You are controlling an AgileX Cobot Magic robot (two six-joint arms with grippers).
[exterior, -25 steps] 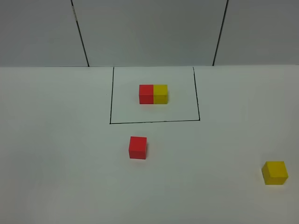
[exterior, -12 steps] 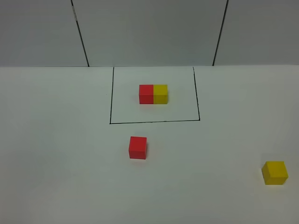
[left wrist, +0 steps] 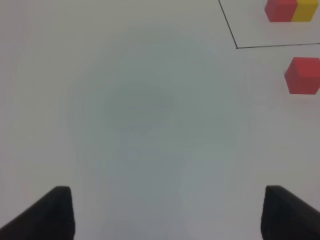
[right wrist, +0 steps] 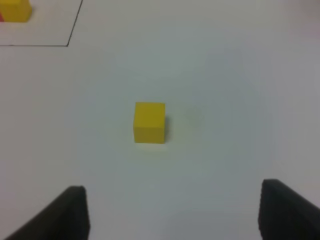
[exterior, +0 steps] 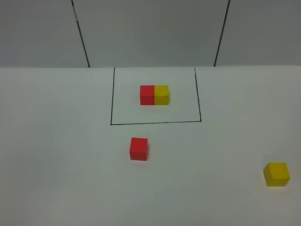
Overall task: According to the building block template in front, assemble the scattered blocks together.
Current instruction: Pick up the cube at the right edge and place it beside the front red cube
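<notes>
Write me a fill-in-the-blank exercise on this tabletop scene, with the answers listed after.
1. In the exterior high view, the building block template has its red half on the ___ side.
2. The loose red cube lies ___ the black outline.
3. The loose cube ahead of the right gripper is coloured ___.
4. The left gripper is ___ and holds nothing.
Missing words: left; outside; yellow; open.
</notes>
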